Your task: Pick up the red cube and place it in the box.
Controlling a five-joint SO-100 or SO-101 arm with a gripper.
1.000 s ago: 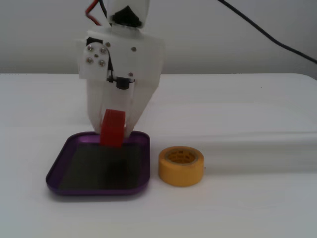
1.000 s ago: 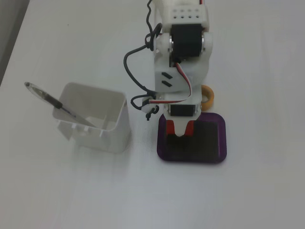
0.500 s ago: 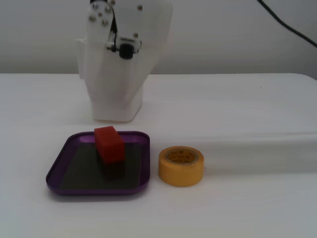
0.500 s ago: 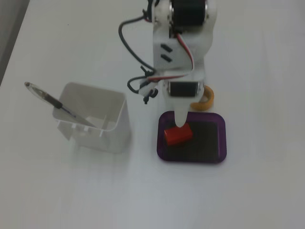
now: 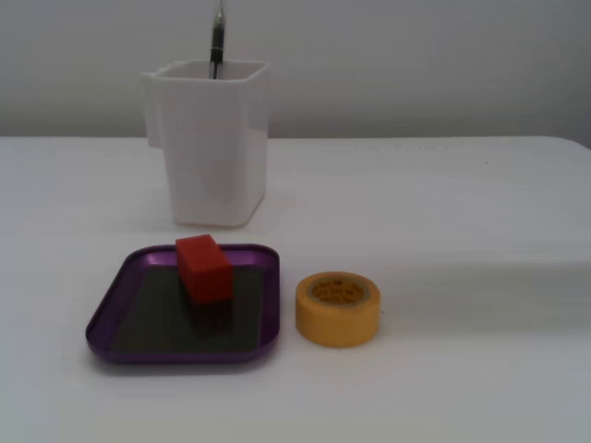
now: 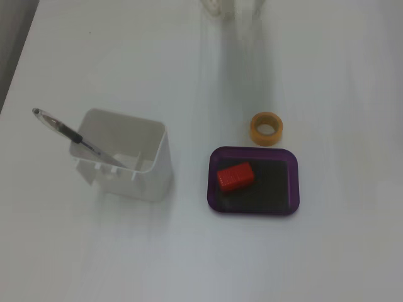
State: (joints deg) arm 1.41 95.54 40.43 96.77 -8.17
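The red cube lies inside the box, a shallow purple tray with a dark floor, toward its far side in a fixed view. In the other fixed view the red cube rests in the left part of the box. Little of the gripper shows in either fixed view; only its pale blurred fingertips at the top edge of the view from above.
A yellow tape roll sits just right of the box; from above it is just beyond the box. A tall white plastic container with a pen stands behind the box; from above the container is left of it.
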